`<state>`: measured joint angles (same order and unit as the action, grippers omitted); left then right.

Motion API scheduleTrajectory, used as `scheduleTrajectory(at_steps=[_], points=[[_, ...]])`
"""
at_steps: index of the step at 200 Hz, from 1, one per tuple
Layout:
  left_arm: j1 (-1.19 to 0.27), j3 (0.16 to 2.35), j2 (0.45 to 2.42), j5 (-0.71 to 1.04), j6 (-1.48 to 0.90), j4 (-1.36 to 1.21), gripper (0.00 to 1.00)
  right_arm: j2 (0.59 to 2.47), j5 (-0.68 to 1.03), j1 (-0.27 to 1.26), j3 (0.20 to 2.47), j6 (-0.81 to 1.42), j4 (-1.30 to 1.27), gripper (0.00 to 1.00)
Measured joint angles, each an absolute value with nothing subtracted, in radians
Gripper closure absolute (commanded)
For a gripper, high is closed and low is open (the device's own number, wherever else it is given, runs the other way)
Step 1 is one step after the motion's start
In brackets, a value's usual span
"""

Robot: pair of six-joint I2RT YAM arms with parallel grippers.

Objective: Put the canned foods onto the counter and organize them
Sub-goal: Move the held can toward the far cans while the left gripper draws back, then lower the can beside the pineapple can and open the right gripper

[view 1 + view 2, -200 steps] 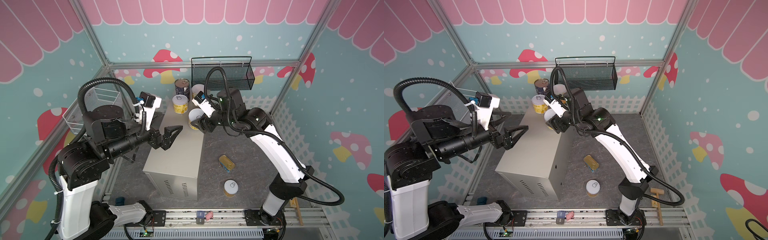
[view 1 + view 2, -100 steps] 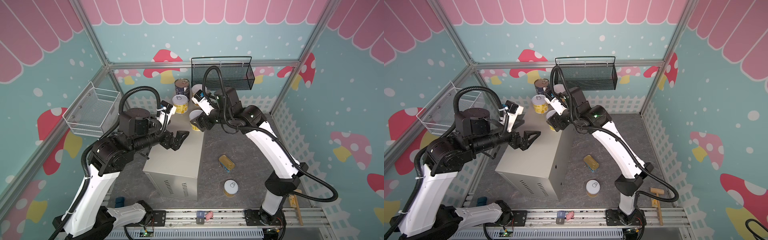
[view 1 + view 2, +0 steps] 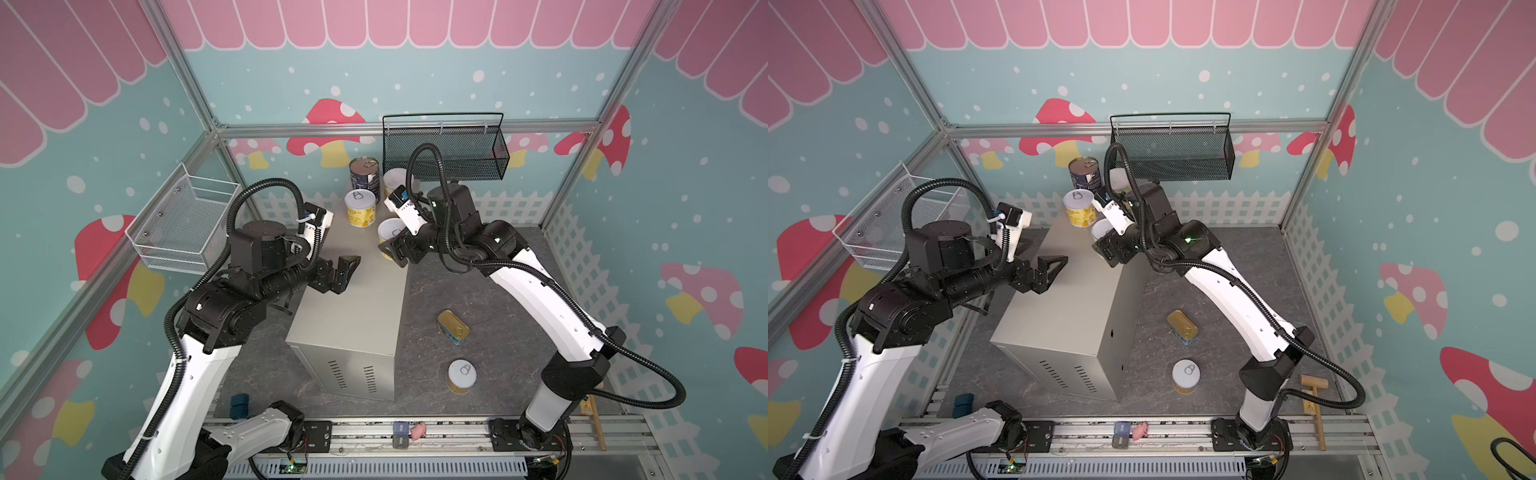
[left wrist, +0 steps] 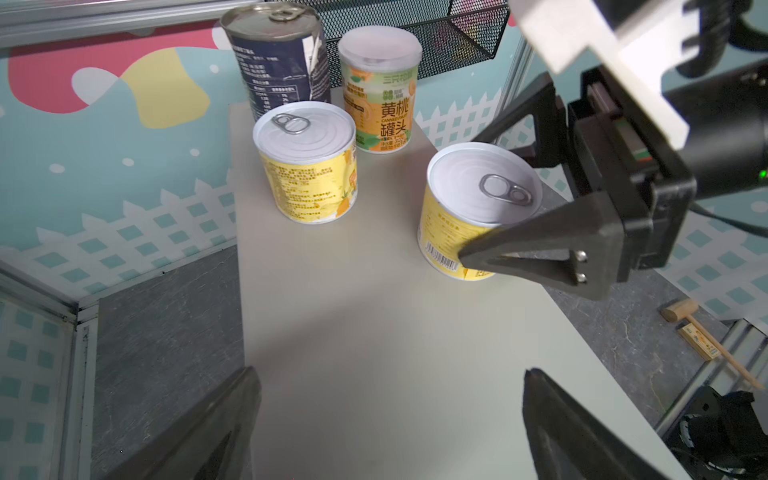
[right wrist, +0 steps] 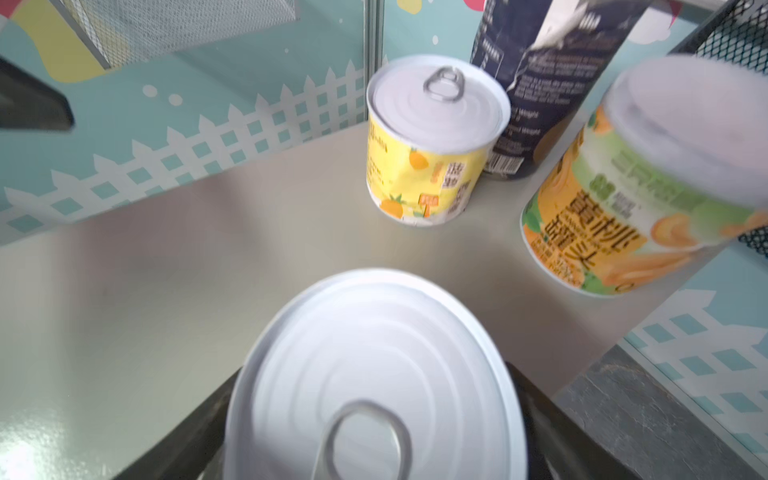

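The counter [image 3: 353,307] is a beige metal box in the middle of the floor. At its far end stand a navy can [image 3: 364,174], a white-lidded yellow can [image 3: 394,181] and a yellow pull-tab can [image 3: 360,208]. A second yellow pull-tab can [image 4: 440,232] stands upright near the counter's right edge, and my right gripper [image 3: 390,246] is open with a finger on either side of it. My left gripper [image 3: 347,270] hovers open and empty over the counter's left side. On the floor to the right lie a flat gold-topped tin [image 3: 454,327] and a third short can [image 3: 462,376].
A black mesh basket [image 3: 446,149] hangs on the back wall just above the far cans. A white wire basket [image 3: 183,224] hangs on the left wall. A wooden mallet [image 3: 1314,399] lies at the floor's right front corner, and a white picket fence rings the floor.
The right gripper's jaws have widened around the can near the counter's right edge, and the can has stayed put. The left arm has folded lower while its gripper stays over the counter.
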<state>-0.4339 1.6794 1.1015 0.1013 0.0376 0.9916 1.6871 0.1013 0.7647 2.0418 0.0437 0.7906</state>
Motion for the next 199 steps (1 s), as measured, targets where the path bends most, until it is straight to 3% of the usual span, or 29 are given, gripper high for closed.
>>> scheduleTrajectory(at_steps=[57, 122, 199], points=[[-0.426, 1.596, 1.03, 0.16, 0.056, 0.933, 0.01, 1.547, 0.099, 0.765, 1.8, 0.07, 0.603, 0.12], [-0.417, 1.512, 0.999, 0.186, 0.064, 0.89, 0.01, 1.549, 0.097, 0.765, 1.767, 0.099, 0.474, 0.22], [-0.292, 1.445, 0.993, 0.249, 0.031, 0.795, 0.01, 1.608, 0.03, 0.749, 1.755, 0.126, 0.335, 0.32]])
